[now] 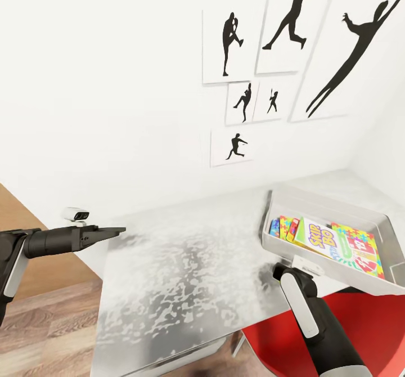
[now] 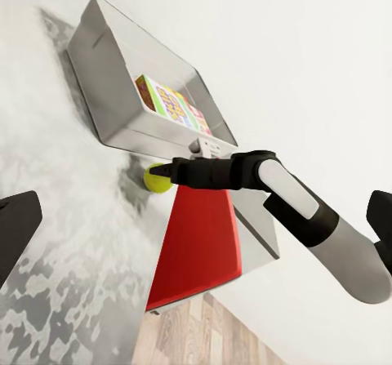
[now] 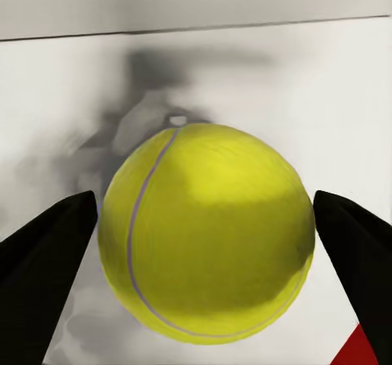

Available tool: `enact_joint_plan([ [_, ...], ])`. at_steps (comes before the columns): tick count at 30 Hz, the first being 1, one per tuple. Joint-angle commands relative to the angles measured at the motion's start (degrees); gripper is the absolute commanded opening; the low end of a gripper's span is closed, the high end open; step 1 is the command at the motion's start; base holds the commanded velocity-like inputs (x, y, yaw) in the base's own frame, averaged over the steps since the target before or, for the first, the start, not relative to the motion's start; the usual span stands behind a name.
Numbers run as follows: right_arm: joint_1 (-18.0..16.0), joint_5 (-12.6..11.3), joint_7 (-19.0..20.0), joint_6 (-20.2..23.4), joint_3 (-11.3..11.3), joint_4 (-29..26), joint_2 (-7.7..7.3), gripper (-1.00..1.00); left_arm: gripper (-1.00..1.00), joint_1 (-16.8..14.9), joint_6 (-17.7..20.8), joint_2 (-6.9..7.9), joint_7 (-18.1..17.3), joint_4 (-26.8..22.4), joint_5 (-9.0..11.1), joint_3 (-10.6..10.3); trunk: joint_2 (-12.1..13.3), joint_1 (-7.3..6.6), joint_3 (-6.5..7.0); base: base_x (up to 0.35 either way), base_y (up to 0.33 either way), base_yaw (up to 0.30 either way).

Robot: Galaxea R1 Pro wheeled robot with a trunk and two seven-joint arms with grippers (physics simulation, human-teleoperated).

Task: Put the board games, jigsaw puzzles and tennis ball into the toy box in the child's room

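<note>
Head view: "SKIP-BO" on a board game (image 1: 319,238) inside the toy box (image 1: 315,201).

board games (image 1: 337,246) in toy box (image 1: 315,203) — on table (image 1: 185,264), tennis ball (image 2: 157,178) beside

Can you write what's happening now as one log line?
right tool: closed on small yellow-green tennis ball | shallow grey toy box: holds colourful flat toys | left tool: idle

Fuzzy matt tennis ball (image 3: 206,233), glossy mottled table (image 1: 185,275), smooth grey toy box (image 1: 315,205)
</note>
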Motion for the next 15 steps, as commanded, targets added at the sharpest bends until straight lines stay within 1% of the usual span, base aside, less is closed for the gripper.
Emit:
enact_joint_plan([
  [1, -0.1, -0.5, -0.5, 0.2, 0.1, -0.1, -0.05, -1.0, 1.0, 0.0, 0.6, 0.03, -0.2, 0.0, 0.0, 0.0, -0.1, 0.03, -0.11, 0.0, 0.0, 0.0],
  [7, -0.1, -1.1, -0.4, 0.2, 0.1, -0.1, -0.05, -1.0, 1.0, 0.0, 0.6, -0.05, -0.2, 0.0, 0.0, 0.0, -0.1, 0.03, -0.11, 0.0, 0.0, 0.0],
  [15, -0.1, -0.8, -0.4, 0.2, 0.1, -0.1, 0.04, -1.0, 1.0, 0.0, 0.7, -0.01, -0.2, 0.0, 0.0, 0.0, -0.1, 0.03, -0.11, 0.0, 0.0, 0.0],
])
